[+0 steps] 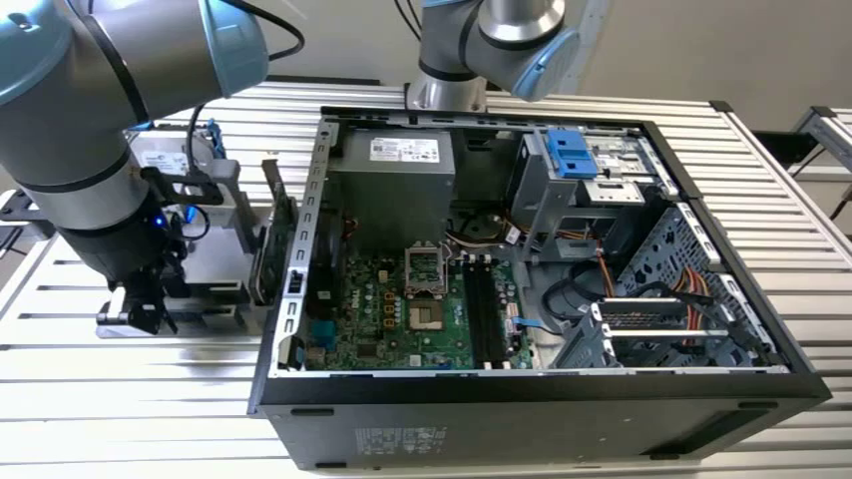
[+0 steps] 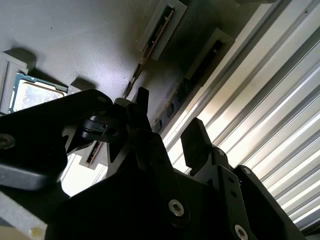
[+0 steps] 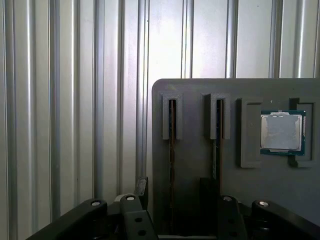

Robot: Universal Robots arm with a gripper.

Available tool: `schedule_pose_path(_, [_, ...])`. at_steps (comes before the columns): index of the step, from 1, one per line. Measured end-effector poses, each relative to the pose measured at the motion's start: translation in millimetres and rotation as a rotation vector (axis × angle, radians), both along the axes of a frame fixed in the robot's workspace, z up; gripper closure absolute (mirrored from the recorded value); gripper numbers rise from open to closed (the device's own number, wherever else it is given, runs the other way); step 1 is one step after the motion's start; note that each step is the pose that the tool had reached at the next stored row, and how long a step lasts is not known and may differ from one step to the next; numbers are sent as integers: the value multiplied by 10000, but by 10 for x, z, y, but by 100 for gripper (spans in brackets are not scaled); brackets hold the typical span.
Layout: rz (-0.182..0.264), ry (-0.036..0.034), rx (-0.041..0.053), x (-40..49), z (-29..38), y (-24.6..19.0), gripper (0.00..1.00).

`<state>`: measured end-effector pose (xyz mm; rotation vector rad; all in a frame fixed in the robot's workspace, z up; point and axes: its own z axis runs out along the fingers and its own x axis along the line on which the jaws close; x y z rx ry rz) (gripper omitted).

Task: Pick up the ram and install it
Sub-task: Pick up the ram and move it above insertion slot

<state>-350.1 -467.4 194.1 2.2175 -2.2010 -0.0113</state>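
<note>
Jaws apart, the claw (image 3: 175,187) is straddling the ram (image 3: 171,145) in the tray (image 3: 200,90), calling for a square, centred squeeze.

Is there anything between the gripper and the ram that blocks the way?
Nothing visible does. In the first wrist view the open gripper hangs over the grey holder, its fingers to either side of the ram, which stands edge-on in its slot.
</note>
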Motion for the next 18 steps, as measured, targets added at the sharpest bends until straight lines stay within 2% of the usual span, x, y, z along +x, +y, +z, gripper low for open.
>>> schedule_pose_path(3, [0,0,0,0,-1,0,0])
schedule_pose_path(4, [0,0,0,0,-1,0,100])
schedule_pose_path(18, [0,0,0,0,-4,0,100])
